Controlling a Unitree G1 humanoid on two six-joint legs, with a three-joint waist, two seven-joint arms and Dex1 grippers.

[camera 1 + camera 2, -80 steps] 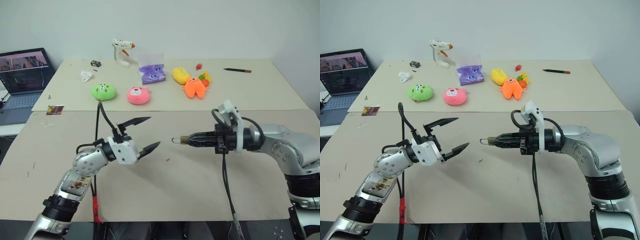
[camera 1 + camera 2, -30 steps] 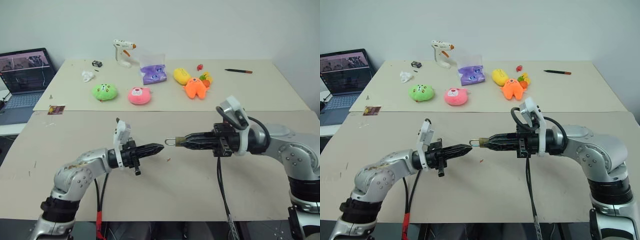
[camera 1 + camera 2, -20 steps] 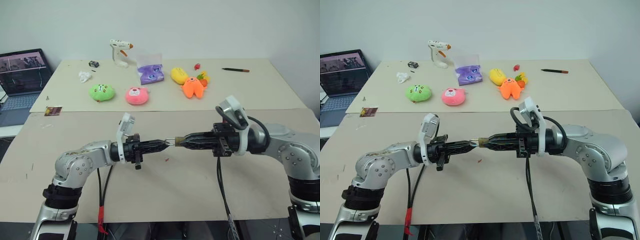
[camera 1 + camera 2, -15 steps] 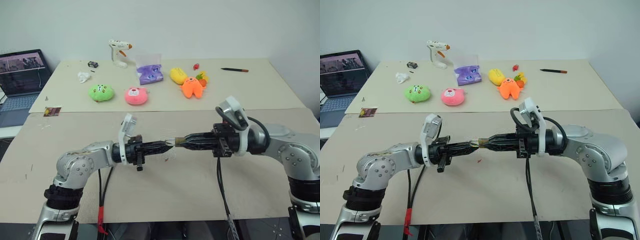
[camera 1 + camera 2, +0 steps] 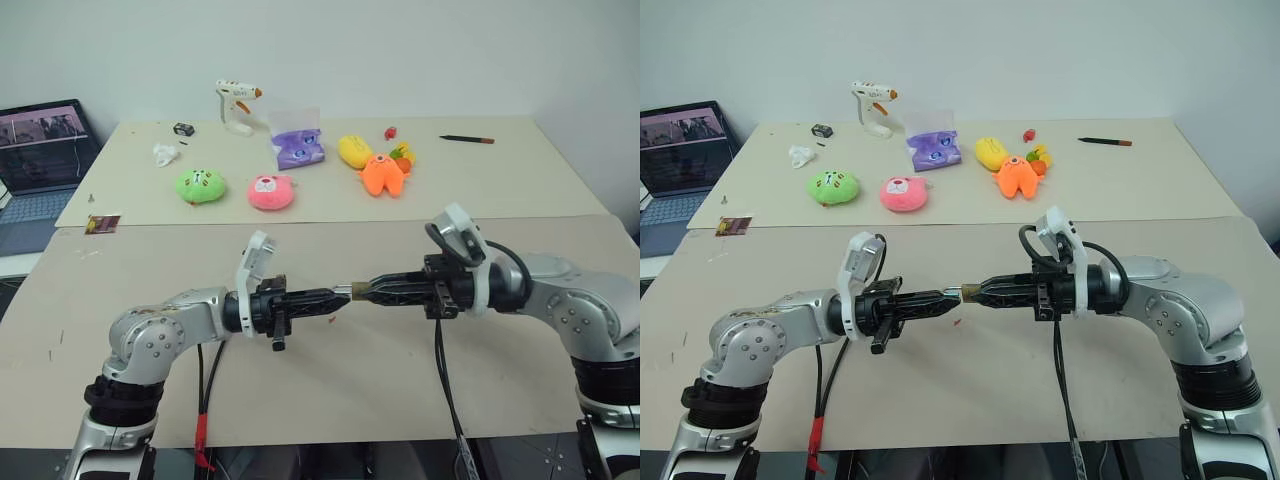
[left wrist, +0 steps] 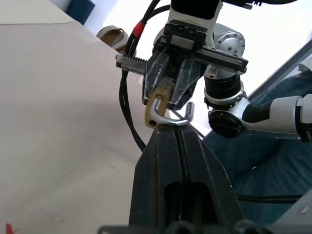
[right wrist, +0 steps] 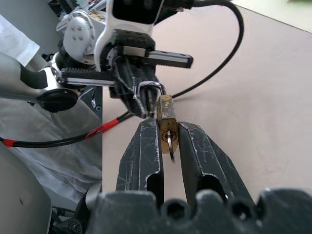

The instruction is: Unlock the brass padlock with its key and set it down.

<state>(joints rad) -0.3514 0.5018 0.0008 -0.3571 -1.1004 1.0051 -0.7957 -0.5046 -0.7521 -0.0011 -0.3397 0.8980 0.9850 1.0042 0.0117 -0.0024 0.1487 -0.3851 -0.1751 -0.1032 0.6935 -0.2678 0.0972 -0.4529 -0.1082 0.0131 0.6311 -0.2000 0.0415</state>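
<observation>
One brass padlock [image 7: 165,113] at frame centre, clamped in right tool [image 7: 166,141]; left tool [image 6: 176,130], together, touches its shackle [image 6: 171,116]; one key [image 7: 168,142] inserted.

Both arms were held level, tip to tip, left gripper [image 5: 340,296] clamped with fingers pressed together, right gripper [image 5: 358,291] closed on the brass padlock [image 7: 165,112] pinched between its fingers.
</observation>
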